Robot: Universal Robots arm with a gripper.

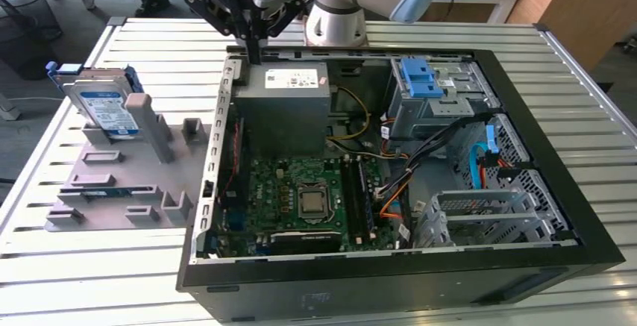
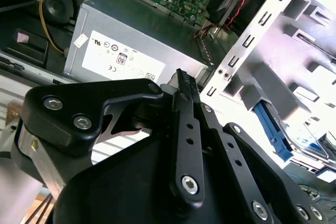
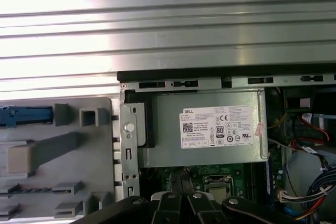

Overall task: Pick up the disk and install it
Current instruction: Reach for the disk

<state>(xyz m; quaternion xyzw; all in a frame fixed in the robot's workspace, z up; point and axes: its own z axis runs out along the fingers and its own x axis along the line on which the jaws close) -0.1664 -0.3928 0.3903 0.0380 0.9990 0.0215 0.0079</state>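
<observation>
Exterior view: my claw (image 1: 255, 54) hangs over the far edge of the open computer case (image 1: 557, 214), tips just above the grey power supply box (image 1: 283, 106) and pressed together with nothing between them. The disk (image 1: 107, 106) stands upright in the grey fixture (image 1: 119, 192) on the table (image 1: 80, 281) at the exterior view's left, outside the case and well apart from me.

Second wrist view: claw (image 2: 182, 77) pinched closed and empty, with the power supply box (image 2: 131, 40) beyond the tips. The disk's blue bracket (image 2: 270, 129) sits in the fixture (image 2: 294, 51) off to one side.

First wrist view: claw (image 3: 181, 182) over the motherboard (image 3: 173, 174) - closed, holding nothing. The power supply box (image 3: 210, 127) is just ahead, and the disk's blue edge (image 3: 23, 115) sits on the fixture (image 3: 79, 182) beside the case.
</observation>
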